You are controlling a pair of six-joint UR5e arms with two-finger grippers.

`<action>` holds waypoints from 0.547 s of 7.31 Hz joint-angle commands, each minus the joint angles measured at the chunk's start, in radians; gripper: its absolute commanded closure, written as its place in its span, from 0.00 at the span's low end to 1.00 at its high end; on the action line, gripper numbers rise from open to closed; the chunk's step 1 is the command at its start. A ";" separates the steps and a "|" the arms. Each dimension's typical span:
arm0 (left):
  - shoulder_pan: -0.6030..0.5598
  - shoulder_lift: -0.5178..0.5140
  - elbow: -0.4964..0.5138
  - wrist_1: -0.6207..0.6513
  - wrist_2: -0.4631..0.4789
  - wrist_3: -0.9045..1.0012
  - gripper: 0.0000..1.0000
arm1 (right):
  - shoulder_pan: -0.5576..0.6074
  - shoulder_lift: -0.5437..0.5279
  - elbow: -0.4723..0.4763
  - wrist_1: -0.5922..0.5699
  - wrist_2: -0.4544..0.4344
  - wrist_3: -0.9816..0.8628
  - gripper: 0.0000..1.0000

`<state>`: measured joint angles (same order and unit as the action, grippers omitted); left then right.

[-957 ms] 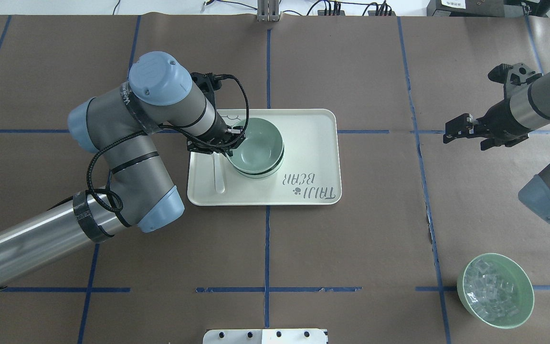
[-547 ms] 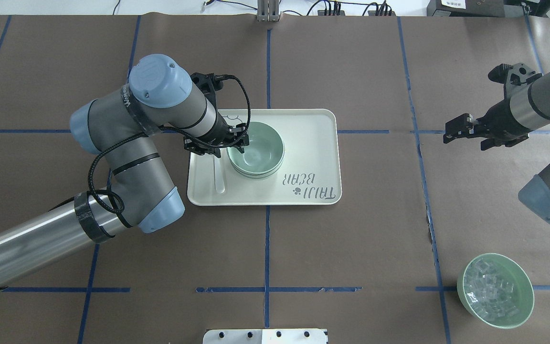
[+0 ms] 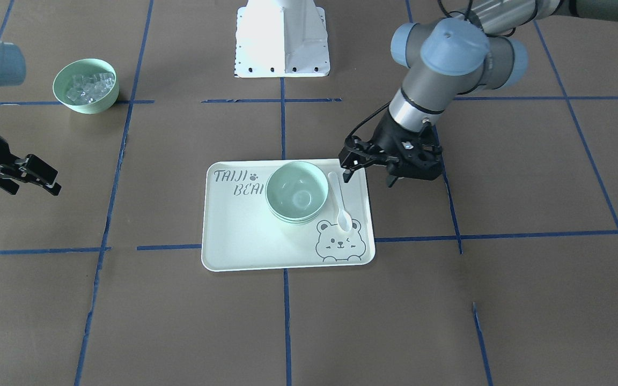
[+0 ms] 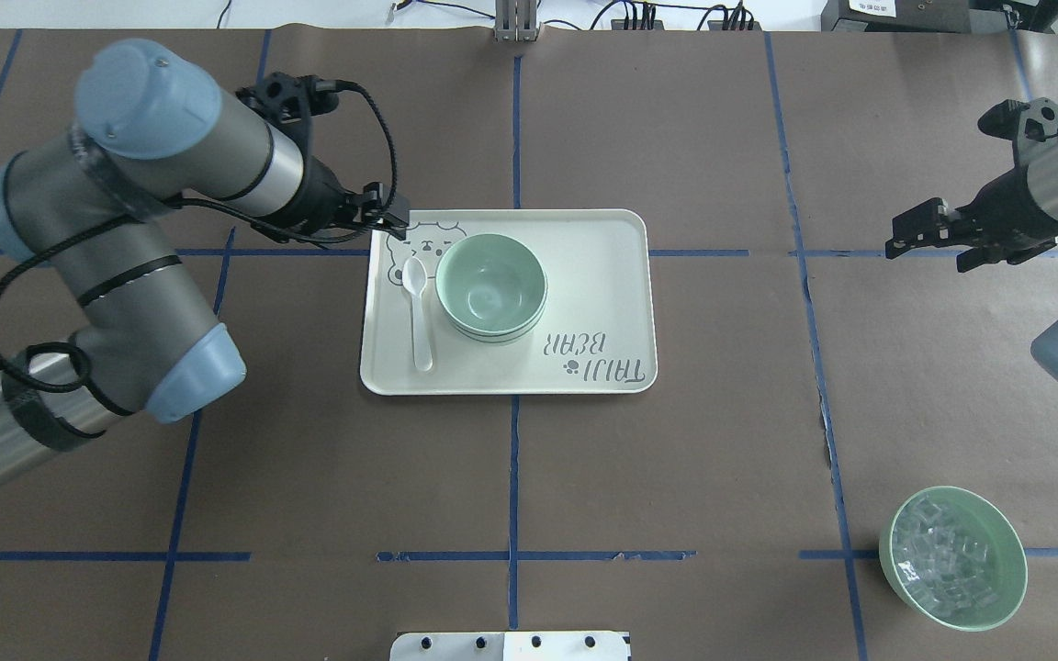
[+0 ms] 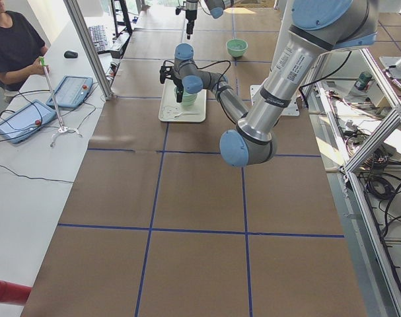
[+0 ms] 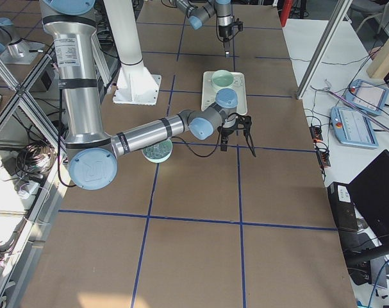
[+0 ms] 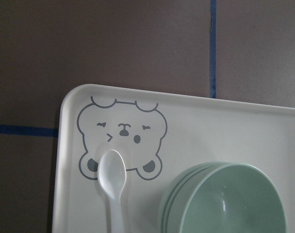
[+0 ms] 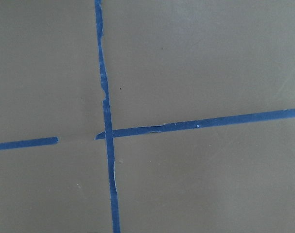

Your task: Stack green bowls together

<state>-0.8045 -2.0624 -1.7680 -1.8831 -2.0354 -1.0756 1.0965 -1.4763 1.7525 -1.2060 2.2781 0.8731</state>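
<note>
Centre of overhead view: cream tray (image 4: pixel 593 294) on brown table (image 4: pixel 676 477). On it, left of middle: green bowls (image 4: pixel 490 283) nested in one stack. Lower right, well apart: bowl of clear cubes (image 4: pixel 951 558). At tray's upper left corner overhead: left gripper (image 3: pixel 368 176), spread apart, empty. Far right: right gripper (image 4: pixel 926 255), spread apart, empty. Just left of stack: white spoon (image 4: pixel 419 317)

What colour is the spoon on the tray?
White; the spoon shows best in the left wrist view.
</note>
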 commanded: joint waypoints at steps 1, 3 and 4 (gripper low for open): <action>-0.175 0.233 -0.085 -0.007 -0.093 0.382 0.00 | 0.174 -0.012 -0.115 -0.006 0.072 -0.301 0.00; -0.423 0.385 -0.020 -0.002 -0.188 0.840 0.00 | 0.290 0.005 -0.224 -0.132 0.080 -0.664 0.00; -0.578 0.396 0.090 0.005 -0.237 1.049 0.00 | 0.359 0.043 -0.225 -0.262 0.081 -0.800 0.00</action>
<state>-1.2032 -1.7119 -1.7818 -1.8851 -2.2086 -0.3040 1.3709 -1.4682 1.5535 -1.3295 2.3555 0.2755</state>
